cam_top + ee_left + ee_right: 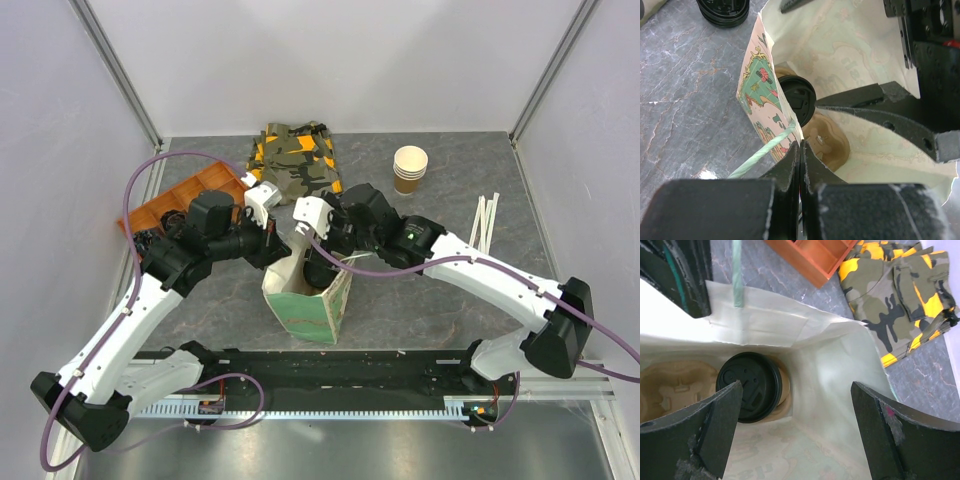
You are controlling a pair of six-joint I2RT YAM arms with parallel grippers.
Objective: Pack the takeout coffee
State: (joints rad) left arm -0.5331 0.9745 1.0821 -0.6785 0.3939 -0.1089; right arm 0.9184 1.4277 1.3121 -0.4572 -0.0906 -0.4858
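The coffee [752, 385] sits upright in a carrier [670, 385] at the bag [830, 360] bottom, the right gripper [795, 392] spread above it, the left gripper [800, 150] pinching the bag rim. Probably light and crushable: hold mid-wall, gently

A grey marbled tabletop [430, 290] carries an upright printed paper bag [305, 310] near its middle. Farther back lie an orange compartment tray [185, 195] at left, a camouflage cloth [297, 155] and a stack of cream-rimmed paper cups [410, 170]. Thin white sticks [484, 222] lie at right.
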